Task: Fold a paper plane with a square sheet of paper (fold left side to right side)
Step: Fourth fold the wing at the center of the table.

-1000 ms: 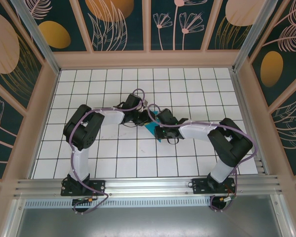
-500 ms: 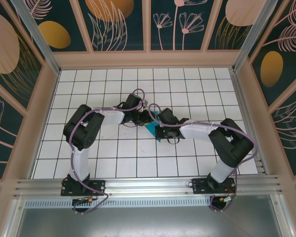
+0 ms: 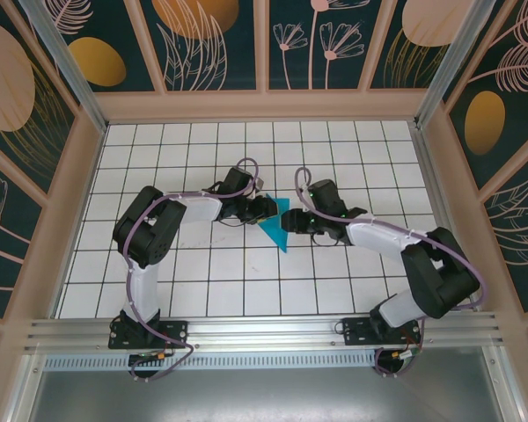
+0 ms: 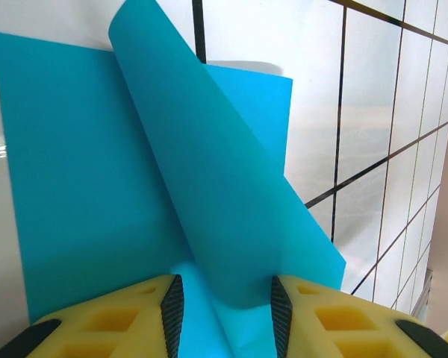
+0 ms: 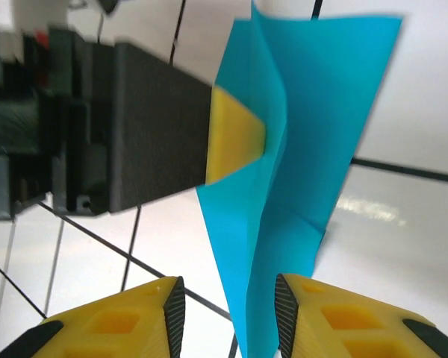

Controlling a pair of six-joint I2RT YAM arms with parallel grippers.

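The square sheet of paper [image 3: 276, 230] lies mid-table as a creased teal wedge pointing toward the near edge. My left gripper [image 3: 268, 209] rests on its far left corner. In the left wrist view a curled flap of the paper [image 4: 231, 186] rises between the parted jaws of the left gripper [image 4: 228, 287]. My right gripper [image 3: 290, 220] sits just right of the wedge. Its jaws [image 5: 229, 298] stand open above the paper, with nothing between them. The left gripper's yellow fingertip [image 5: 235, 134] presses the paper's edge. A paper plane is out of view.
The white gridded table [image 3: 202, 281] is walled by a beige frame [image 3: 264, 105] with patterned panels. Both arm bases stand on the metal rail [image 3: 264, 332] at the near edge. Purple cables loop along both arms.
My right gripper has opened, let go of the paper and risen, uncovering more of the wedge. The left arm has stayed still.
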